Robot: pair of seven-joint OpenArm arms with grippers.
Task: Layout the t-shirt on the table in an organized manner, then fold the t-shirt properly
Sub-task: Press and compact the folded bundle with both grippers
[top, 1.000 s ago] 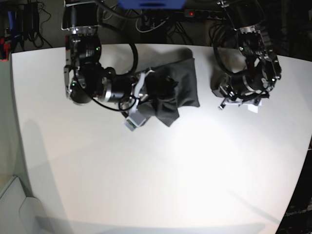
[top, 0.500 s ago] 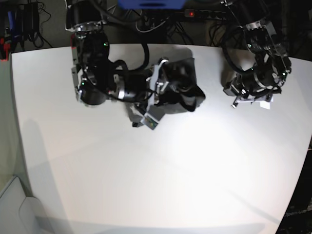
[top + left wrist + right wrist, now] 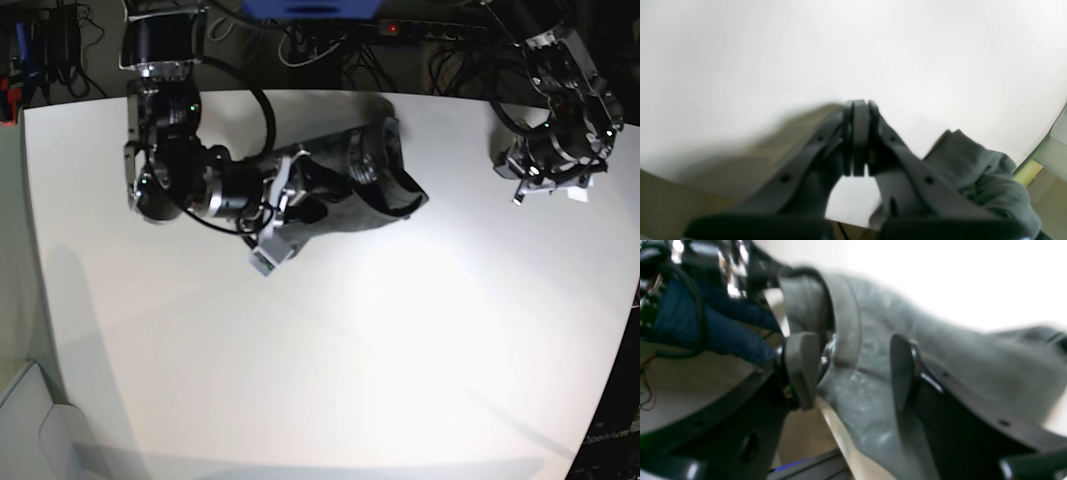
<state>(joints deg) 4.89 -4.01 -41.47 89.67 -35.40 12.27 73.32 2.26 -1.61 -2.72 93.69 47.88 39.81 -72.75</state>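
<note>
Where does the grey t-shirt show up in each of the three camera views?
Base: t-shirt bunched at upper centre of the white table, beside the right hand.
Left wrist: lower right corner, behind the shut left hand.
Right wrist: fills the centre, between the open hand's fingers.
Shared landmark: the white table.

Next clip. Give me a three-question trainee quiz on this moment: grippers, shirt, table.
1. True or false: the t-shirt lies spread flat on the table.
2. Which gripper has its jaws apart: A left, B right?
3. Fill in: the left gripper hangs over bare ____.

Key
1. False; it is bunched up.
2. B; the right gripper is open with cloth between its fingers, the left is shut and empty.
3. table
</note>
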